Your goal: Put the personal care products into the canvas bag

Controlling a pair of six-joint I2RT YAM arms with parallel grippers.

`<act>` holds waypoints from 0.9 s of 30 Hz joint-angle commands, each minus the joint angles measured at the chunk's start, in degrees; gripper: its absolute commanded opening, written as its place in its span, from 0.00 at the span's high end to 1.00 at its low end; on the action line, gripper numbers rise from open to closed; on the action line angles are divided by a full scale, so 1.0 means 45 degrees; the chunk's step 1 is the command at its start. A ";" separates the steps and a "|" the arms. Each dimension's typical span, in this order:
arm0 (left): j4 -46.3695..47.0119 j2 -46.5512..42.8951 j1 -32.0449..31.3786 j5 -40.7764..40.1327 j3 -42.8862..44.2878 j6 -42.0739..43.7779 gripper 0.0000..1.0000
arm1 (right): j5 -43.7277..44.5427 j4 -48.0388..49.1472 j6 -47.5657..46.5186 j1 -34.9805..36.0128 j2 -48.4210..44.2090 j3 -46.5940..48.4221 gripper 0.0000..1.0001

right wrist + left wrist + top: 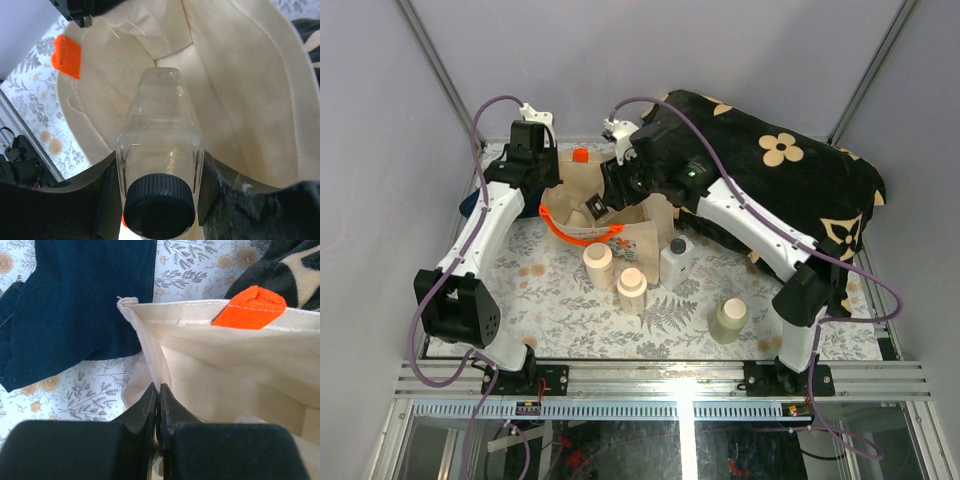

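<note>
**Both pincers at the bag, one bottle in its mouth**

Left pincer [158, 390]: jaws pressed together, pinching the top edge of the canvas bag [225, 350] at its side seam. This holds the mouth open. An orange handle tab [250, 307] is sewn on the rim across from my grip. Blue denim cloth [75, 305] lies flat on the table just left of the bag.

Right pincer [159, 165]: closed tight on a clear bottle [160, 130], one finger on each flat side just below its dark cap [159, 206]. The cap faces my wrist and the base points down into the bag. There is canvas wall all round the bottle. I cannot tell whether its base touches anything.

On the flower-print table [570, 320], in front of the bag:
- Two cream bottles [598, 262] with tan caps, close together.
- A white bottle [677, 258] with a dark top, just to their right.
- A greenish-cream cylinder [729, 320], nearer my bases and standing apart.

A black flowered cushion [790, 170] lies behind the bag, on my right.
</note>
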 commanded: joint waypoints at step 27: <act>0.0299 0.1011 -0.0007 0.0342 0.0963 0.0104 1.00 | 0.4128 -0.5434 0.1892 0.0115 0.2249 0.4198 1.00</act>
